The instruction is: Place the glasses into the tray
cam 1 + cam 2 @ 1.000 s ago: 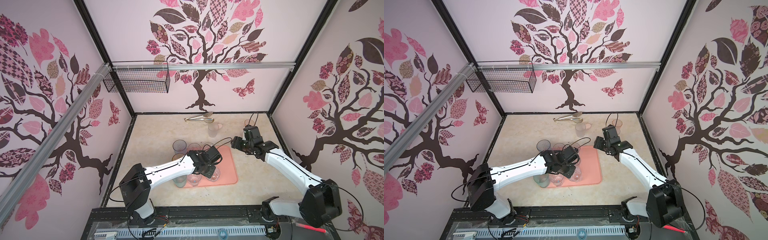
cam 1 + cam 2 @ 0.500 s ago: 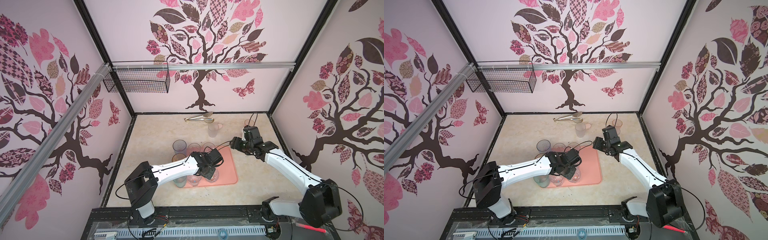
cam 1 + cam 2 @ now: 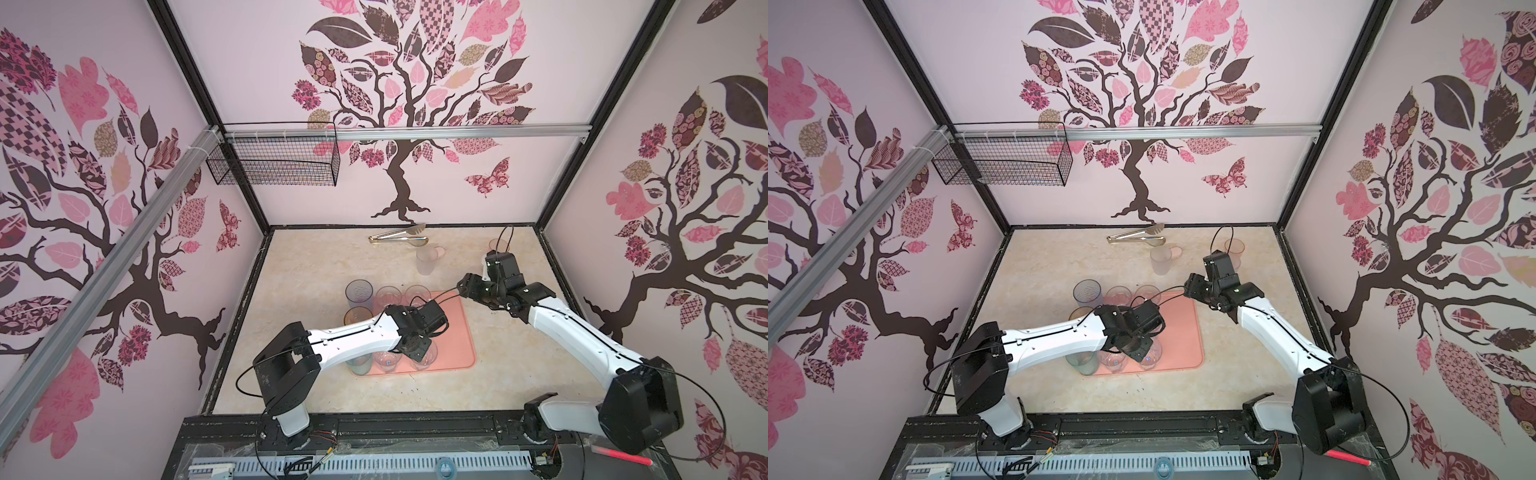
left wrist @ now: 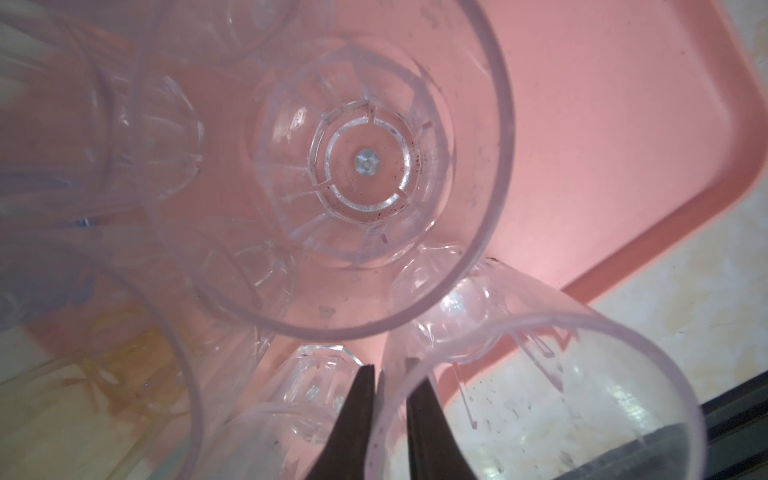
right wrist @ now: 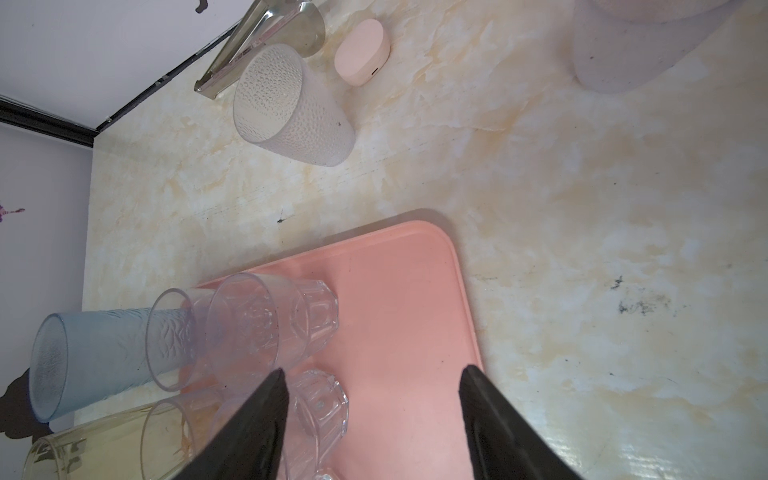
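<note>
- The tabletop (image 3: 316, 266): a cream marbled surface on which everything else stands, as I see it in both top views
- The tray (image 3: 457, 332): salmon-pink and flat, near the table's middle; its right half is bare and its left half is crowded with glasses
- My left gripper (image 4: 390, 415): it reaches down over the tray's near edge. Its dark fingers (image 4: 353, 424) straddle the rim of a clear tumbler (image 4: 540, 374), one inside and one outside, with only a narrow slit between them. I cannot tell whether they pinch the wall or stand just clear of it
- My right gripper (image 5: 374, 370): it hovers above the tray's far right corner, jaws wide apart with nothing between them
- The tall glasses: the blue tumbler (image 3: 359, 291), amber tumbler (image 3: 356, 316) and teal tumbler (image 3: 359, 365) stand upright in a line along the tray's left edge; I cannot tell whether their bases are on it or just beside it
- The frosted tumbler (image 3: 426, 262): upright on the table beyond the tray, off it
- The pale pink tumbler (image 3: 1234, 249): upright in the far right corner, partly hidden by the right arm (image 3: 1279, 332)
- The short faceted glasses (image 3: 388, 295): upright on the tray's left half, in a far row, a middle row and a near row; the straddled one stands in the near row
- The tongs (image 3: 399, 237): lying by the back wall
- The small pink blob (image 5: 362, 52): on the table just beside the frosted tumbler
</note>
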Motion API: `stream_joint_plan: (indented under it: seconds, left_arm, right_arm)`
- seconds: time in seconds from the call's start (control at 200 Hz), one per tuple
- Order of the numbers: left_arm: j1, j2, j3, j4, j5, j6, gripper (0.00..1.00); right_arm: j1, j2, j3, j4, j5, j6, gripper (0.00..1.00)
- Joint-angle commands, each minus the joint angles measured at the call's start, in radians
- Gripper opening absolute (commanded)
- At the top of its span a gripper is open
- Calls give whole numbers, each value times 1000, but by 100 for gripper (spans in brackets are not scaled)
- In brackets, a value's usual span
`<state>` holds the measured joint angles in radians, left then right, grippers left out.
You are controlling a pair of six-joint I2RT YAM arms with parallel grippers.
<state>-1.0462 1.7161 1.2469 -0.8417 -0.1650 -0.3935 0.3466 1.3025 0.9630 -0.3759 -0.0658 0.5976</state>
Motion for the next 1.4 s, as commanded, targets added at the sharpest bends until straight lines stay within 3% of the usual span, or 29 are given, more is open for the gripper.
stream_joint_plan:
  seconds: [0.0, 0.305, 0.475, 0.79, 1.045, 1.395]
  left_arm:
    - [-3, -17, 28, -27, -19, 2, 24]
    - [-2, -162, 89, -13, -36, 28, 31]
    - [24, -347, 31, 95, -145, 105, 37]
    - [383, -602, -176, 283, -243, 168, 49]
    - [736, -674, -331, 368, -76, 58, 57]
    - [762, -533, -373, 424, -204, 127, 61]
  right_arm:
    - [5, 16, 10, 6, -4, 11, 68]
    - [4, 26, 20, 0, -2, 4, 69]
    - [5, 48, 39, 0, 3, 3, 69]
    - [5, 146, 162, -30, 11, -25, 70]
    - [6, 265, 290, -8, 53, -20, 70]
    - [6, 541, 569, -23, 78, -28, 70]
